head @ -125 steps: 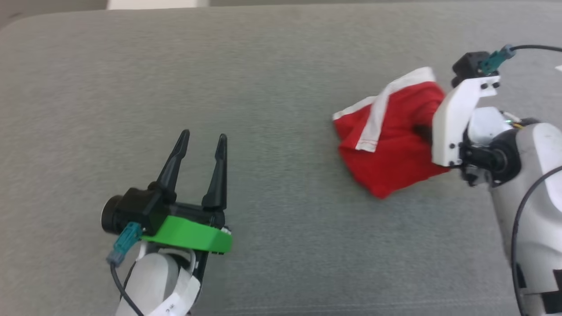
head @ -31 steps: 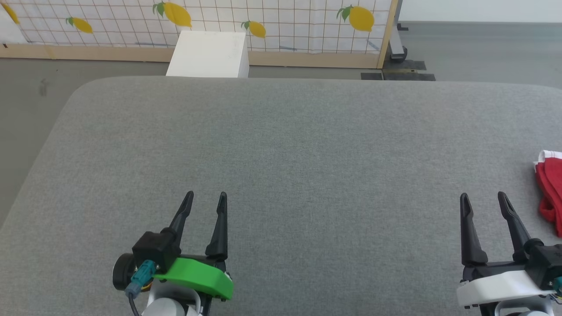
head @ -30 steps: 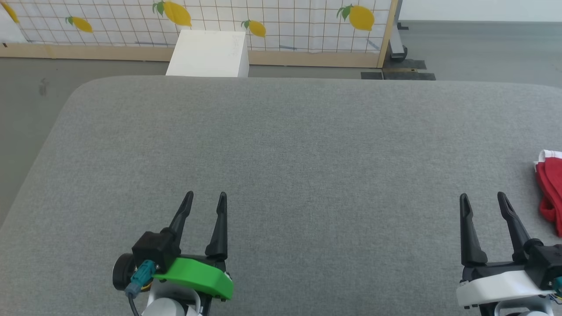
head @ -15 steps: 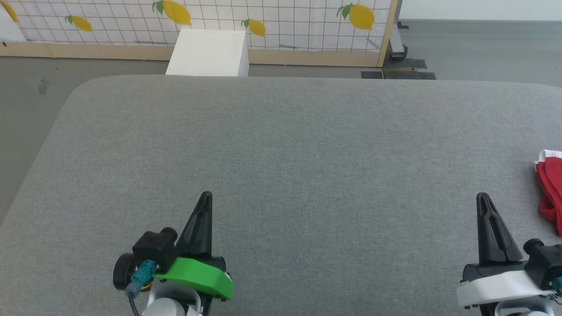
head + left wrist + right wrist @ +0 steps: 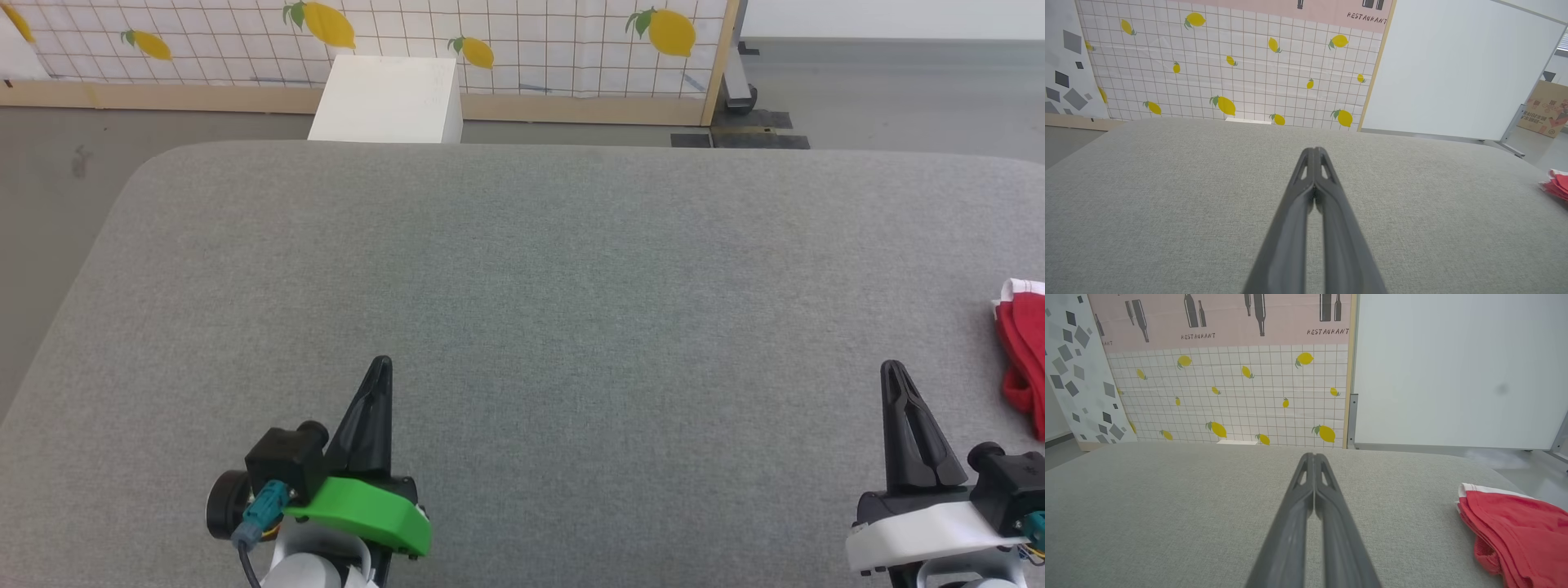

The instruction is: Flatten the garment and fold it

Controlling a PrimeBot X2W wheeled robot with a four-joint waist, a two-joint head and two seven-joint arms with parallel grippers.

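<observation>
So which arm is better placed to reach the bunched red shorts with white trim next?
Right, probably. The soft red shorts lie at the grey fabric-covered table's right edge, just beyond the shut right gripper. The shut left gripper sits far across the table. Either must open first.

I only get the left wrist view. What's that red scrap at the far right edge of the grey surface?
Observer: The shorts. The right wrist view shows them bunched in layers, with a white band along the far edge.
Operator: Is anything holding them?
Observer: No. In the head view the right end effector is shut on nothing, apart from them, to their left.
Operator: What's behind the two dark prongs I see?
Observer: A green bracket sits behind the left end effector.
</observation>
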